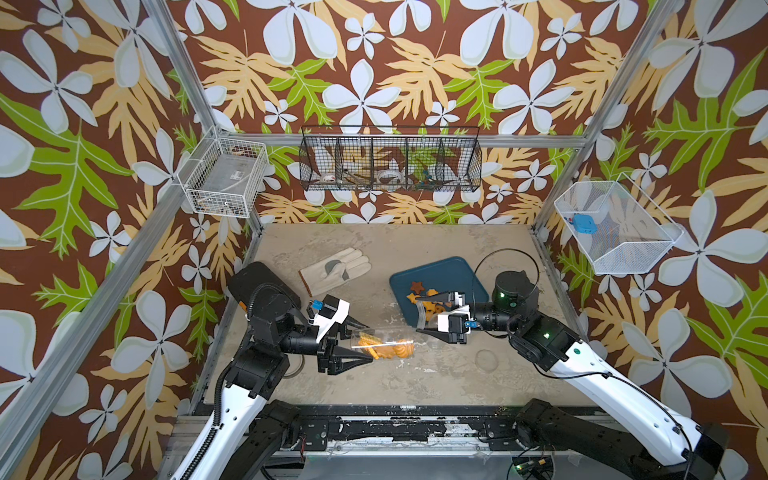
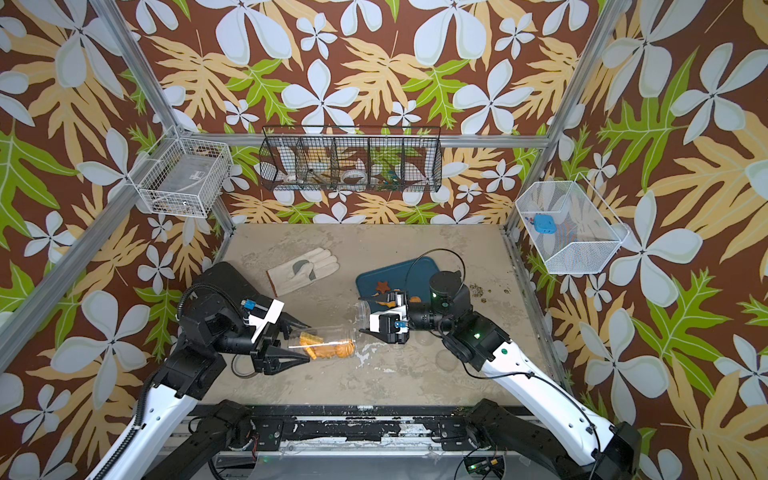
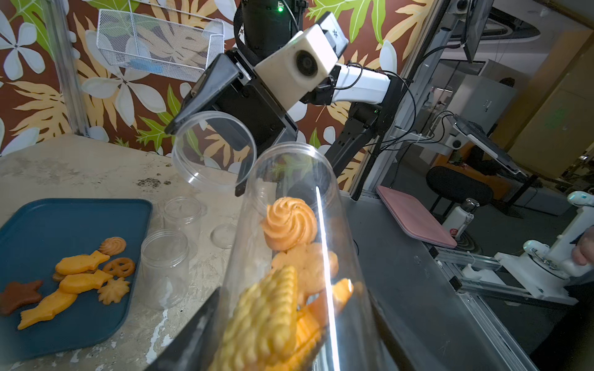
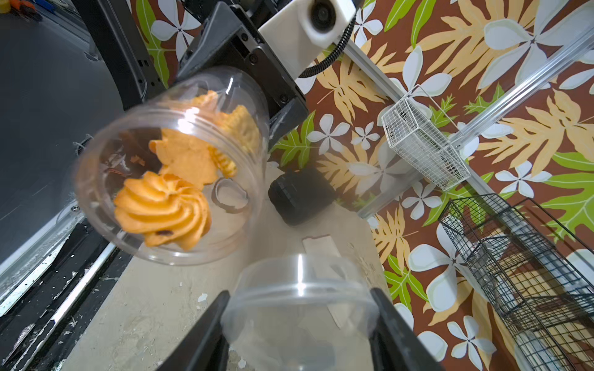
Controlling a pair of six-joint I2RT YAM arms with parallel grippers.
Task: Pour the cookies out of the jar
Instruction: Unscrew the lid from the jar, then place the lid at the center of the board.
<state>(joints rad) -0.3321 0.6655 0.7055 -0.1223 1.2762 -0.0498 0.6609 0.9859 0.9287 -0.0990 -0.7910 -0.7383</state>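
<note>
Sideways jar point(image 1: 384, 334) clamped in left gripper point(image 1: 369, 343), mouth facing right gripper point(image 1: 417, 313) pinching lid point(image 4: 300, 298).

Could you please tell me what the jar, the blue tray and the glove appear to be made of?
The jar looks like clear, glossy plastic: the cookies show through it and a bright highlight runs along its wall. The blue tray seems to be smooth moulded plastic, with rounded corners and a raised rim. The glove looks like pale leather or canvas with a grey patch; I cannot tell which.
</note>
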